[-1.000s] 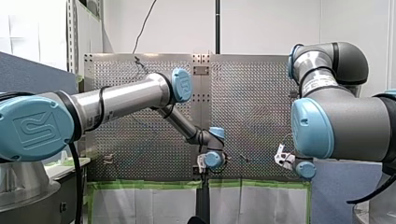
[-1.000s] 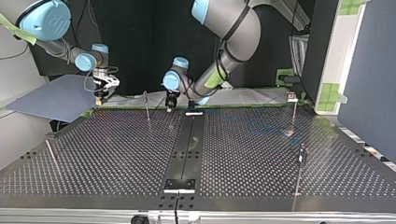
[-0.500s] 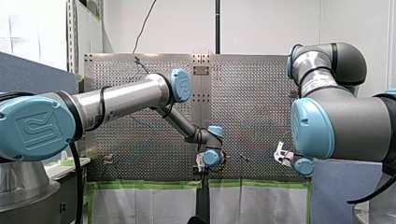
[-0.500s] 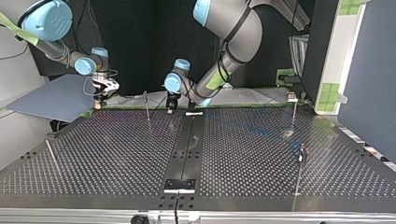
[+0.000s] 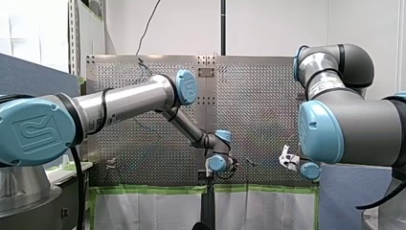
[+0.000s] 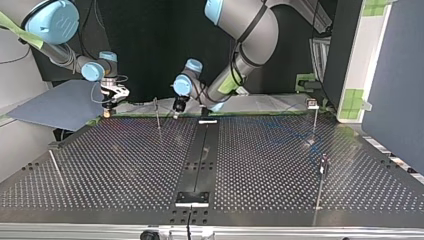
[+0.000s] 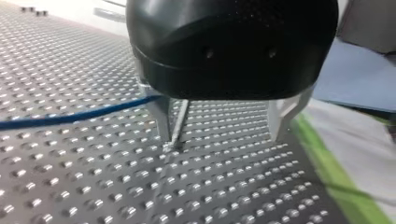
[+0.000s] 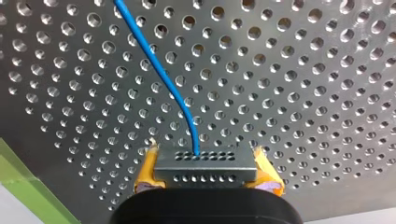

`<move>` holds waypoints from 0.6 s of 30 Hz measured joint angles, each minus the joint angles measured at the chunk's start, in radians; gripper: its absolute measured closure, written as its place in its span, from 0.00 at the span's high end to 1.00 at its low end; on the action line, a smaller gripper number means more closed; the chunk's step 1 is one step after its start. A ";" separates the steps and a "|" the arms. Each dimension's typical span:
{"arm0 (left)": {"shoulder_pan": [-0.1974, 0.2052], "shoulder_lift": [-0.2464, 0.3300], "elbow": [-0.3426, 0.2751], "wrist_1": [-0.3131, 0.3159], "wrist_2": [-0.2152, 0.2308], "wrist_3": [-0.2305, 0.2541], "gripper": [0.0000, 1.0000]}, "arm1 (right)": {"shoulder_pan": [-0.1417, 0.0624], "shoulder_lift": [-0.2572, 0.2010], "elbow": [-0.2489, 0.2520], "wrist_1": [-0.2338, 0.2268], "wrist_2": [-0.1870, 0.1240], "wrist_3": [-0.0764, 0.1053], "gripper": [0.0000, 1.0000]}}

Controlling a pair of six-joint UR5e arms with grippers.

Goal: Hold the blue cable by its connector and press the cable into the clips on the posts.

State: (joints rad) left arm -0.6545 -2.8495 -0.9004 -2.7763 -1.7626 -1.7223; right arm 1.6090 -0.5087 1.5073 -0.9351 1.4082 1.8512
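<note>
Pads (image 8: 148, 173) of my right gripper (image 8: 205, 171), yellow ones, are clamping a grey connector block (image 8: 205, 161) from both sides, and its rows of small holes are facing the camera. The blue cable (image 8: 156, 70) is leaving the middle of that block, curving once and running ahead over the perforated table (image 8: 289, 93). A strip of green tape (image 8: 21, 184) is lying along the table's edge to one side of the gripper.

In the top view my right gripper (image 6: 106, 107) is hanging over the far edge of the table at the view's left, near a blue-grey sheet (image 6: 55, 105).

My left gripper (image 7: 220, 135) is hovering just above the table with its metal fingers (image 7: 161, 114) spread wide and gripping nothing. A thin post (image 7: 180, 122) is standing between them, just beside one finger and well apart from the other. The blue cable (image 7: 70, 117) is coming across the table up to that same finger's outer side; whether it is touching the finger I cannot tell.

In the top view my left gripper (image 6: 176, 110) is pointing down at the table's far edge near its middle, with a thin post (image 6: 157, 116) just beside it. Two more posts are standing at that view's right, one carrying a small clip (image 6: 312, 104) on top, the other (image 6: 320, 172) nearer the camera.
</note>
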 joint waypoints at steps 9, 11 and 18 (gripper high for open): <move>-0.033 0.021 -0.040 -0.075 0.012 0.081 1.00 | 0.008 0.000 0.000 0.008 0.000 0.002 0.00; -0.042 0.036 -0.056 -0.075 0.016 0.098 1.00 | 0.009 0.000 0.000 0.011 0.000 0.003 0.00; -0.068 0.094 -0.115 -0.031 0.024 0.103 1.00 | 0.015 0.000 0.000 0.026 0.001 0.005 0.00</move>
State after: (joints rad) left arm -0.7225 -2.7555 -1.0155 -2.8069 -1.7391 -1.6190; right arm 1.6239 -0.5083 1.5074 -0.9091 1.4093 1.8562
